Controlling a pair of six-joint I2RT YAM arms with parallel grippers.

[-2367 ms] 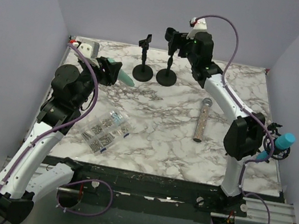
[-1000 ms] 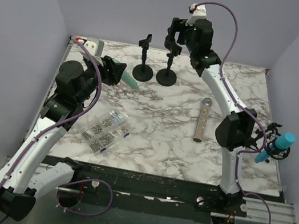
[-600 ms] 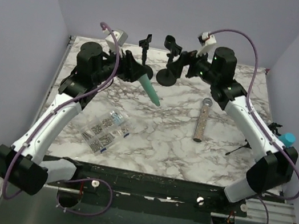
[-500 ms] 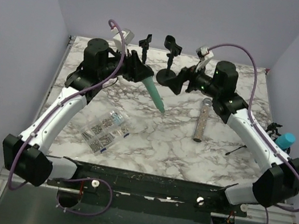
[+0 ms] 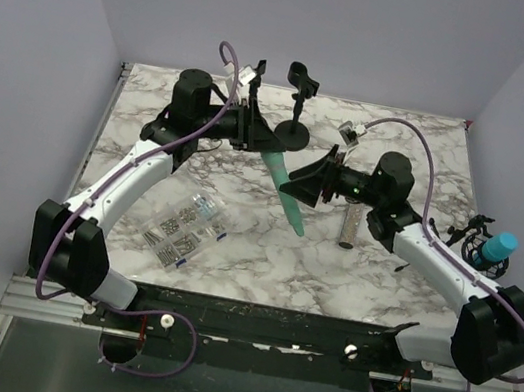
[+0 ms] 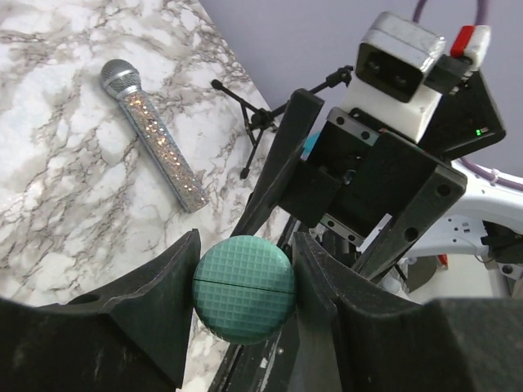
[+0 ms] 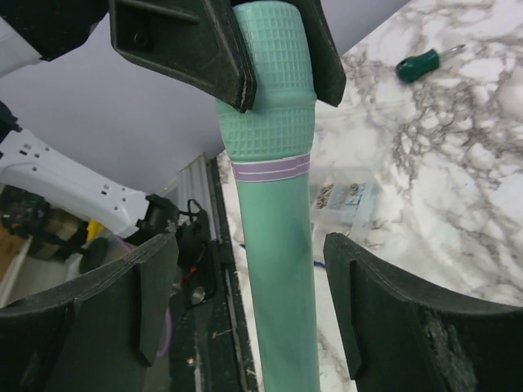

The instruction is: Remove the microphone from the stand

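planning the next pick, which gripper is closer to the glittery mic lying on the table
Right. The right gripper sits open just left of the glittery mic, around the green microphone's handle; the left gripper is farther back and left, shut on its head.

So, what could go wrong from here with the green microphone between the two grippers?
The left gripper pinches the green microphone only by its rounded head, so it could slip or swing. The right gripper stands open around the handle; if the left lets go before it closes, the microphone drops to the table. The grippers are close and could bump.
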